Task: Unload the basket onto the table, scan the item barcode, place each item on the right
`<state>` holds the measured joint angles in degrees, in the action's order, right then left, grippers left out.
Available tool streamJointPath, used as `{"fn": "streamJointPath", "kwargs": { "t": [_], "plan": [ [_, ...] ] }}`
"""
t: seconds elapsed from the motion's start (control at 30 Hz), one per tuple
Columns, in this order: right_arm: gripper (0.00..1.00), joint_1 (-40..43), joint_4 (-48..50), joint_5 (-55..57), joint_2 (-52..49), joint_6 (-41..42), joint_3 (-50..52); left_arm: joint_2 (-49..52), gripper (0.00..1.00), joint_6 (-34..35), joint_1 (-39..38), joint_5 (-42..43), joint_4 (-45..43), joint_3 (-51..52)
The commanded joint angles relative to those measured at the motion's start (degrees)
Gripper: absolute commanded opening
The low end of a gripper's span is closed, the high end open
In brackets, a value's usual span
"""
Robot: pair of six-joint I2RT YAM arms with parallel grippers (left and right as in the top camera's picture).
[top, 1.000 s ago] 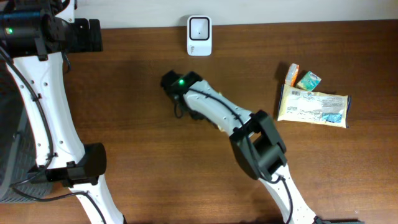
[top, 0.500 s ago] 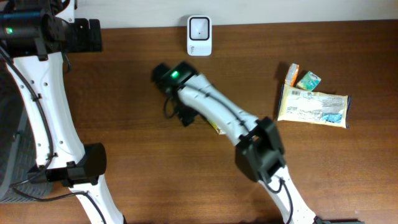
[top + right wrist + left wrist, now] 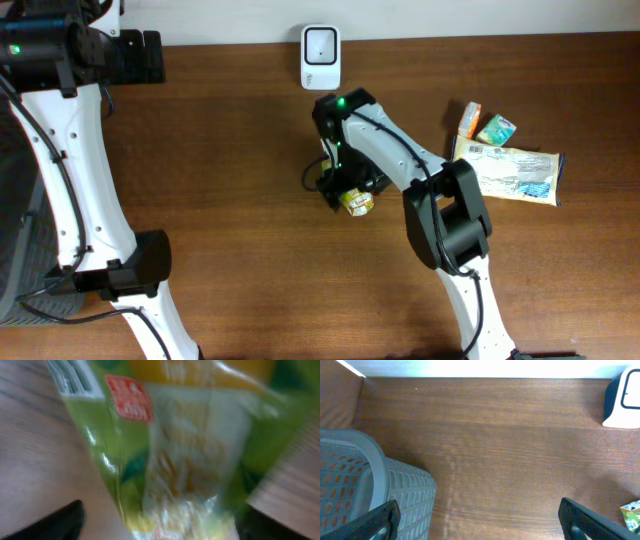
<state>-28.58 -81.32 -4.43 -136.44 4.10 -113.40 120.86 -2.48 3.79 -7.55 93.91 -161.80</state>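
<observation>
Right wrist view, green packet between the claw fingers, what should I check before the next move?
1. Green packet between the fingers of the right claw: ok.
2. Right claw open: ok.
3. Packet gripped: not ok, a gap shows beside one finger.
4. Barcode legible: cannot tell, blurred.
5. Scanner uncovered: ok.
6. Left claw open, away from the packet: ok.

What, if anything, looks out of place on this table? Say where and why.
One green-and-yellow packet lies alone mid-table, below the scanner and under the open right pincer, apart from the other packets grouped at the right. Nothing looks spilled or torn.
</observation>
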Motion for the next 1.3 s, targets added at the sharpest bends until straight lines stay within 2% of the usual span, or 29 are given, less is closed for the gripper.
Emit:
{"fn": "streamJointPath", "kwargs": {
  "t": [0.0, 0.1, 0.2, 0.23, 0.4, 0.43, 0.7, 0.83, 1.0, 1.1, 1.27],
  "plan": [
    [0.78, 0.57, 2.91, 1.64, 0.96, -0.44, 1.57, -0.66, 0.99, 0.31, 0.39, -0.22, 0.09, -0.46],
    [0.70, 1.38, 4.26, 4.83, 0.98, 1.27, 1.66, -0.66, 0.99, 0.33, 0.39, -0.22, 0.09, -0.46],
    [0.54, 2.34, 4.44, 5.05, 0.98, 1.31, 1.66, -0.66, 0.99, 0.31, 0.39, -0.22, 0.09, -0.46],
    [0.45, 2.56, 4.42, 4.94, 0.96, 1.55, 1.66, -0.66, 0.99, 0.31, 0.39, -0.22, 0.11, -0.46],
    [0.21, 2.99, 4.63, 4.87, 0.98, 2.36, 1.66, -0.66, 0.99, 0.31, 0.39, -0.22, 0.11, -0.46],
    [0.19, 3.06, 4.70, 4.72, 0.98, 2.34, 1.64, -0.66, 0.99, 0.31, 0.39, -0.22, 0.09, -0.46],
    [0.19, 3.17, 5.09, -0.22, 0.98, 2.10, -0.17, -0.66, 0.99, 0.31, 0.39, -0.22, 0.09, -0.46],
    [0.18, 3.58, 4.59, -13.66, 0.98, -2.14, -4.79, -0.66, 0.99, 0.31, 0.39, -0.22, 0.09, -0.46],
    [0.15, 6.84, 3.32, -42.51, 0.98, -10.16, -11.65, -0.66, 0.99, 0.31, 0.39, -0.22, 0.09, -0.46],
    [0.13, 9.60, 2.86, -54.14, 0.98, -13.38, -14.03, -0.66, 0.99, 0.31, 0.39, -0.22, 0.09, -0.46],
    [0.13, 14.05, -0.81, -57.20, 0.98, -13.38, -19.54, -0.66, 0.99, 0.31, 0.39, -0.22, 0.09, -0.46]
  ]
}}
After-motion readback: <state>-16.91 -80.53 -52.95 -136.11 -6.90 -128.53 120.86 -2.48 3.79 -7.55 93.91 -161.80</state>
